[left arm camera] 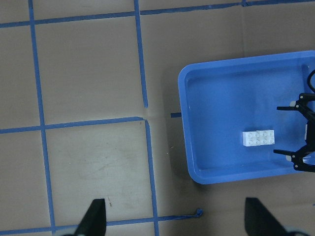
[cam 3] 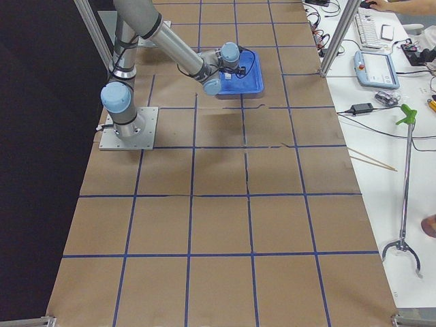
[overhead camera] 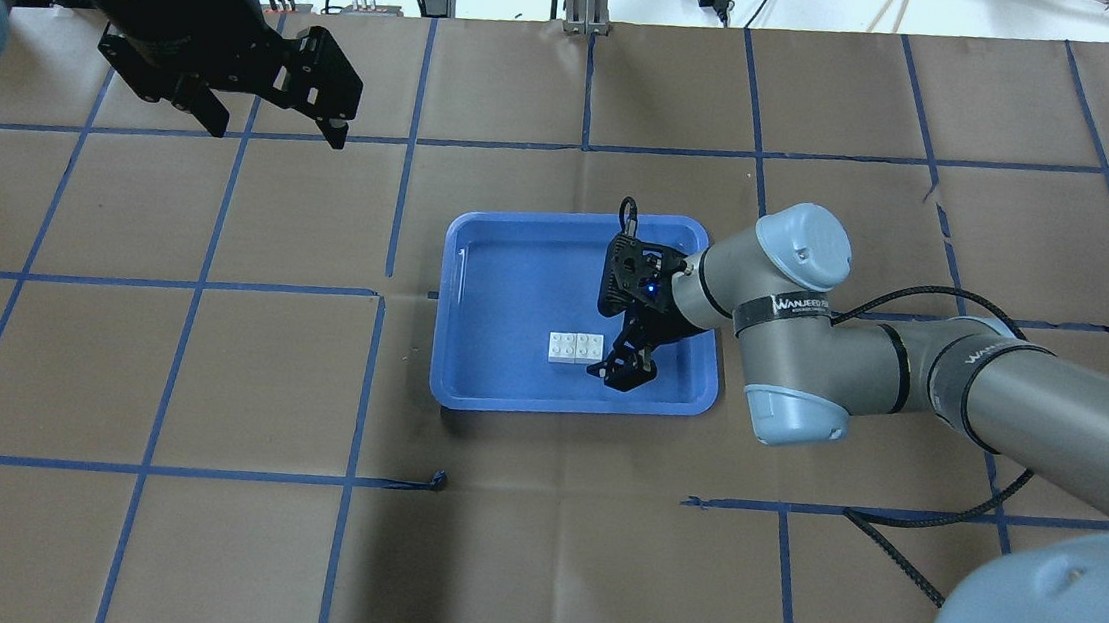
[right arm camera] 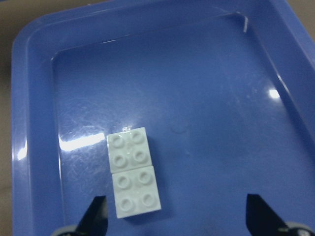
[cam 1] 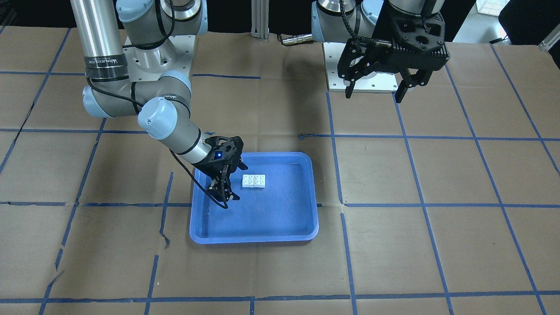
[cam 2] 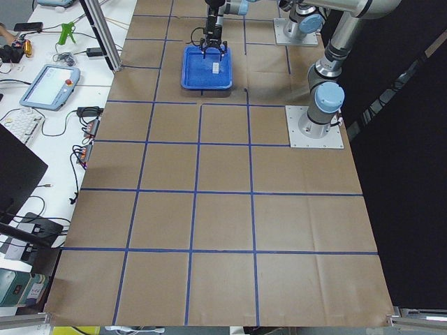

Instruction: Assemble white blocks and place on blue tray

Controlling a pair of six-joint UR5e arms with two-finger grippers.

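Note:
The two white blocks (cam 1: 253, 180) lie side by side, touching, studs up, on the floor of the blue tray (cam 1: 271, 214). My right gripper (cam 1: 239, 182) is open and empty, low in the tray just beside the blocks, jaws apart and not around them. The right wrist view shows the blocks (right arm camera: 133, 171) just ahead of the open right gripper (right arm camera: 177, 216). My left gripper (cam 1: 374, 95) is open and empty, raised near its base, far from the tray. In the overhead view the blocks (overhead camera: 575, 348) sit near the tray's (overhead camera: 517, 278) middle.
The table is brown paper with a blue tape grid (overhead camera: 385, 297). The right arm's wrist (overhead camera: 794, 332) hangs over the tray's right rim. The left wrist view looks down on the tray (left arm camera: 216, 98) and blocks (left arm camera: 258, 138) from high up.

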